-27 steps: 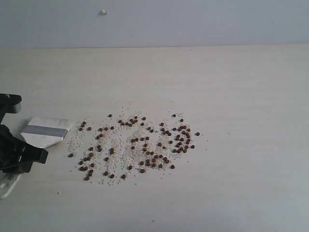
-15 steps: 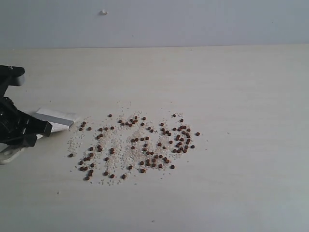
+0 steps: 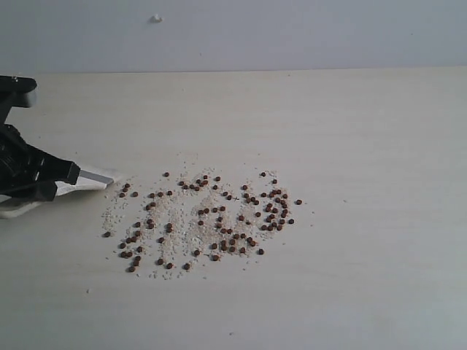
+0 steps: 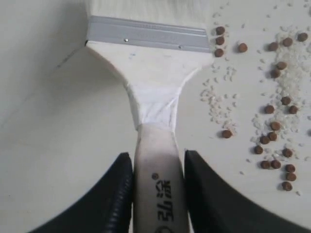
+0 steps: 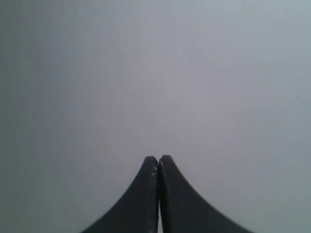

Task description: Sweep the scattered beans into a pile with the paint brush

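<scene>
Dark reddish-brown beans (image 3: 219,219) lie scattered across the middle of the pale table, mixed with fine whitish crumbs; some show in the left wrist view as beans (image 4: 277,121). My left gripper (image 3: 44,181) at the table's left edge is shut on the pale wooden handle of the paint brush (image 4: 153,92). The brush's silver ferrule (image 3: 96,177) pokes out toward the beans, just left of the nearest ones; its off-white bristles (image 4: 146,8) reach the wrist view's edge. My right gripper (image 5: 158,160) is shut and empty, facing a blank grey surface, and is outside the exterior view.
The table (image 3: 365,146) stretches wide to the right and back of the beans, ending at a grey wall (image 3: 292,29) with a small white mark (image 3: 156,18). Whitish crumbs (image 3: 113,215) spread among the beans.
My left gripper with the brush has moved up toward the far side of the table; more of the brush head is now hidden behind the gripper. The beans have not shifted.
</scene>
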### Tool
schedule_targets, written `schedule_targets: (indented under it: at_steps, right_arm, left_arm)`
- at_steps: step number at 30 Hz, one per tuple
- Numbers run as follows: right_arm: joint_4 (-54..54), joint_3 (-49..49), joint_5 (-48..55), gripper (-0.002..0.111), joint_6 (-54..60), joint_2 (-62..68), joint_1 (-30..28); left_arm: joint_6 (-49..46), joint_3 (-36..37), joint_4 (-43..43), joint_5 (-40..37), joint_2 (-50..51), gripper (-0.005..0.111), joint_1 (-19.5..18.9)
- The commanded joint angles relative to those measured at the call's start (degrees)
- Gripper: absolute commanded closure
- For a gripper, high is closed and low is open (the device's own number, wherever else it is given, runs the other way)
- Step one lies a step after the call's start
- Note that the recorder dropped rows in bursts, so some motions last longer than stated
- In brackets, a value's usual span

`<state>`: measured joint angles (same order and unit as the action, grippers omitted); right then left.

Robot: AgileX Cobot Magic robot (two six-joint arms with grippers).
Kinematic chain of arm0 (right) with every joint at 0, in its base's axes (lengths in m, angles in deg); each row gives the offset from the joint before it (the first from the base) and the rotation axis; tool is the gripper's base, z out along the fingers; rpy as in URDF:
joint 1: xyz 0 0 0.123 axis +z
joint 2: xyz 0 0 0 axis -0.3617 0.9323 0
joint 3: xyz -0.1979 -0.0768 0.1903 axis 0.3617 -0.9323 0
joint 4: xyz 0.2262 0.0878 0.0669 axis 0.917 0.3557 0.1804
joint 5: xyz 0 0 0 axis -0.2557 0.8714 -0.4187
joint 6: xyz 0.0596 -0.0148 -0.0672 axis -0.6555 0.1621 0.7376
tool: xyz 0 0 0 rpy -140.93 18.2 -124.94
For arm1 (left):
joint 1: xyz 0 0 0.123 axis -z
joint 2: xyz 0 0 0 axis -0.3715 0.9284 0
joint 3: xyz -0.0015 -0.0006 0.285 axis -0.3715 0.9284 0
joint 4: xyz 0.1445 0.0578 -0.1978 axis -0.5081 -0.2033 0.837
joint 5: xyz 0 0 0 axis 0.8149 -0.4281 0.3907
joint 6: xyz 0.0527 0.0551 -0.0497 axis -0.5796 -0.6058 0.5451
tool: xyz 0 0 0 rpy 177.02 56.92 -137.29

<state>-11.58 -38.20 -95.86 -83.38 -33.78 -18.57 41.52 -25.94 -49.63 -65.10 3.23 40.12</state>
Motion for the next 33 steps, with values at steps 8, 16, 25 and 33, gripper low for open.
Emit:
schedule_targets:
  at_steps: [8,16,25,33]
  right_arm:
    - [-30.59,6.46,-12.27,0.108,0.21,26.91,0.03]
    - [-29.90,6.95,-32.50,0.108,18.73,52.59,0.03]
    - [-28.84,14.48,-34.74,0.108,33.05,77.68,9.57]
    - [-11.78,30.33,-25.05,0.080,43.17,96.09,29.80]
  left_arm:
    - [0.35,-4.48,1.11,-1.87,-0.48,0.107,0.47]
    - [-0.30,-6.99,1.66,-1.71,-0.48,0.107,0.47]
    - [-1.83,-8.77,1.66,-0.92,-0.48,0.107,0.47]
    - [-2.06,-8.77,1.66,1.50,-0.48,0.107,0.47]
